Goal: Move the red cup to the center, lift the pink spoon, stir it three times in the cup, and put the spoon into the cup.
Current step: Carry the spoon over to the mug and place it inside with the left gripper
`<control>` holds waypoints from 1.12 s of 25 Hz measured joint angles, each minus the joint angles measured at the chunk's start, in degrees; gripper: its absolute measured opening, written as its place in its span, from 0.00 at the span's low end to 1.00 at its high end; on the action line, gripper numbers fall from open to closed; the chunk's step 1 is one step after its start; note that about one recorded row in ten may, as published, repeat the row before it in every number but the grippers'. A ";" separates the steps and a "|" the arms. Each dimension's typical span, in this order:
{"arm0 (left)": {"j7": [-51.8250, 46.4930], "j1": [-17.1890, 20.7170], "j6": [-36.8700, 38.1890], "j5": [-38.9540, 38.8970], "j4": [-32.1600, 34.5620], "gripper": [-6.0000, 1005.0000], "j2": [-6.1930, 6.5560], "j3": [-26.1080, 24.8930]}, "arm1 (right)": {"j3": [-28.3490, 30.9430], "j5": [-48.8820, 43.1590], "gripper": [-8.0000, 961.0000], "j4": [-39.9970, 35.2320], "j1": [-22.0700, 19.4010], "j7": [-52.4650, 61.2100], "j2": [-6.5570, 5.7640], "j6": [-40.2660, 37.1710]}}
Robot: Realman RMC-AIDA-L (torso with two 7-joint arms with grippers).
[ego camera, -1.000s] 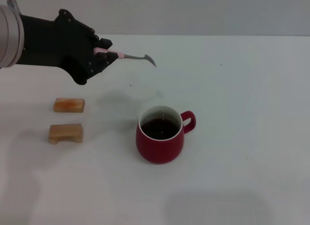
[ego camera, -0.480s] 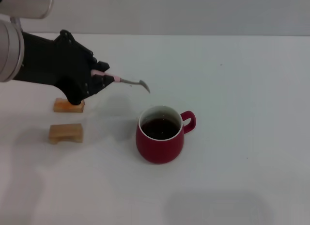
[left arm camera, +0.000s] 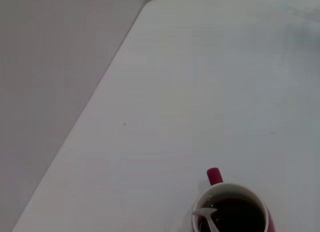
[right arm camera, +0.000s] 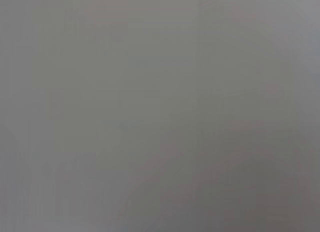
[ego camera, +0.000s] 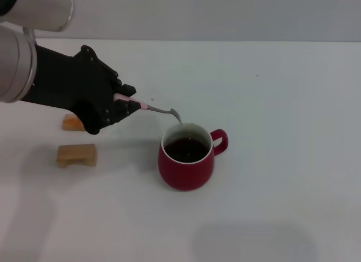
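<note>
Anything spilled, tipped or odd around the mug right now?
Nothing stands out. The red cup stands upright, its dark liquid inside, with no spill on the table. The left gripper holds the pink spoon with its bowl at the cup's rim.

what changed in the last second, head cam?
The left gripper, shut on the pink spoon, came down and toward the red cup; the spoon's bowl went from high above the table to right at the cup's far rim. Cup and the two wooden blocks stayed put. Right gripper is out of view.
</note>
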 joint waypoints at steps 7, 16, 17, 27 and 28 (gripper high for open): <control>-0.08 -0.18 -0.41 -0.03 -0.16 0.18 -0.13 0.53 | -0.11 0.00 0.72 -0.09 -0.04 0.00 -0.04 0.20; 0.14 0.48 0.09 0.33 -0.83 0.18 -0.13 1.83 | -0.50 0.00 0.72 -0.09 0.11 -0.01 -0.05 -0.21; 0.22 0.60 0.25 0.41 -1.10 0.18 -0.15 1.96 | -0.51 0.00 0.72 -0.09 0.11 -0.01 -0.05 -0.23; 0.54 0.91 2.25 0.52 -3.79 0.18 0.06 3.36 | -0.63 -0.31 0.72 -0.09 -0.06 0.00 0.01 -0.36; 0.57 0.85 2.29 0.54 -4.18 0.18 0.08 3.45 | -0.63 -0.32 0.72 -0.08 -0.13 0.00 0.02 -0.38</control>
